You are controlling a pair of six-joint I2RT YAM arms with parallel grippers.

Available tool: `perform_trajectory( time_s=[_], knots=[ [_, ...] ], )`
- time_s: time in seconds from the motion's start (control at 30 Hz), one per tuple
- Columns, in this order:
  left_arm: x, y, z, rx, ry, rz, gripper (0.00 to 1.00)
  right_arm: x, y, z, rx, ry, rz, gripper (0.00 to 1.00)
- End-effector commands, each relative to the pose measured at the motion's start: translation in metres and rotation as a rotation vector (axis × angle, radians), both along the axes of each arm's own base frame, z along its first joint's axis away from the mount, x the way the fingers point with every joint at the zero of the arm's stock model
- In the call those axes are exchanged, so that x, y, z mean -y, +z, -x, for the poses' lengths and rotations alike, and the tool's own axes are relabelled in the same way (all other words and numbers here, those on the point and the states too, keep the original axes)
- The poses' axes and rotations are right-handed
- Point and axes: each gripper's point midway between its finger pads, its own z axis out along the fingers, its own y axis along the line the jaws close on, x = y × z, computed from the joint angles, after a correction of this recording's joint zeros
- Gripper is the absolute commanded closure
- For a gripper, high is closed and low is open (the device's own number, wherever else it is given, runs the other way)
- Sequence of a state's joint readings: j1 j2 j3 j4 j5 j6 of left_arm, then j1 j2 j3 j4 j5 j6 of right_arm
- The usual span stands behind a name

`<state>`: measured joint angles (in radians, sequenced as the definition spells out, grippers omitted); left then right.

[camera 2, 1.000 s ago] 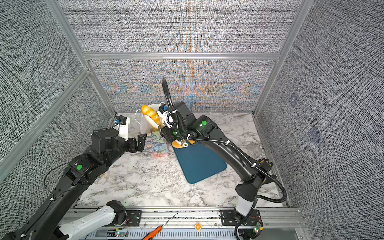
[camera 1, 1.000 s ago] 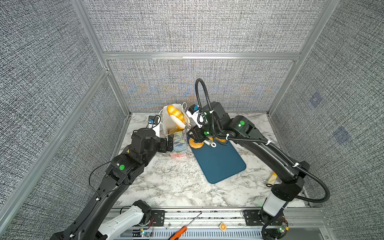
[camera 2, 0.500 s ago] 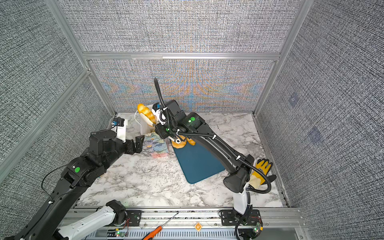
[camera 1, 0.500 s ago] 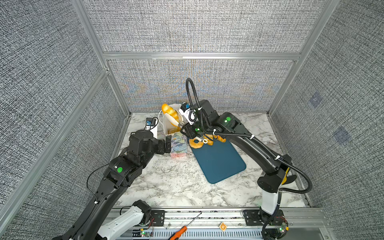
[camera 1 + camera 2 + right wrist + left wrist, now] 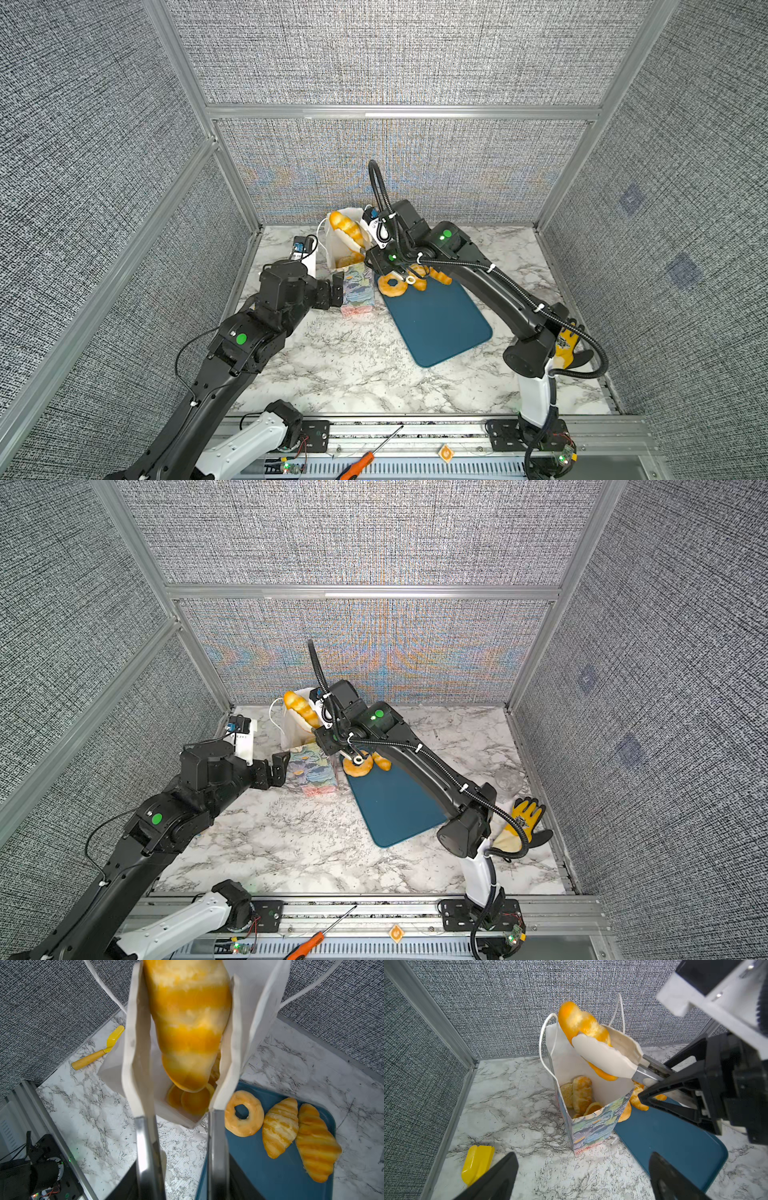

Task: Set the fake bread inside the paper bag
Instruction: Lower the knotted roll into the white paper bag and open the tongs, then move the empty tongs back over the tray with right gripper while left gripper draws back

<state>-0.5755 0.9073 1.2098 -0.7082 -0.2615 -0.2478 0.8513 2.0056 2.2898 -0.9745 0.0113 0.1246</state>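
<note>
Both top views show me the right gripper (image 5: 374, 255) reaching over the bag (image 5: 355, 286) at centre frame, with a loaf (image 5: 347, 228) tilted above the bag's mouth. The left gripper (image 5: 337, 291) stands spread and empty just left of the bag. On the left wrist view, the right gripper (image 5: 660, 1082) clamps tongs (image 5: 604, 1057) whose paddles flank the loaf, and more bread (image 5: 581, 1095) lies inside the bag. On the right wrist view, a doughnut (image 5: 243, 1113) and two croissants (image 5: 279, 1126) lie on the tray (image 5: 270, 1178), lower right.
</note>
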Motion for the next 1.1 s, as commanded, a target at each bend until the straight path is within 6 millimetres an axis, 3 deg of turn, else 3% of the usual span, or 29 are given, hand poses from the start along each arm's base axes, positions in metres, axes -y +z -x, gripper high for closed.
perform_trajectory(
  time_s=[0.0,0.33,1.07],
  knots=[
    [0.003,0.004,-0.001,0.008,-0.004,0.022,0.01,0.004,0.006,-0.003,0.024,-0.016,0.005,0.48],
    [0.006,0.006,-0.001,0.011,-0.014,0.036,0.01,0.009,0.007,-0.002,0.03,-0.021,0.023,0.33],
    [0.012,0.01,-0.003,0.009,-0.03,0.076,0.01,0.031,0.041,0.011,0.108,-0.024,0.0,0.27]
  ],
)
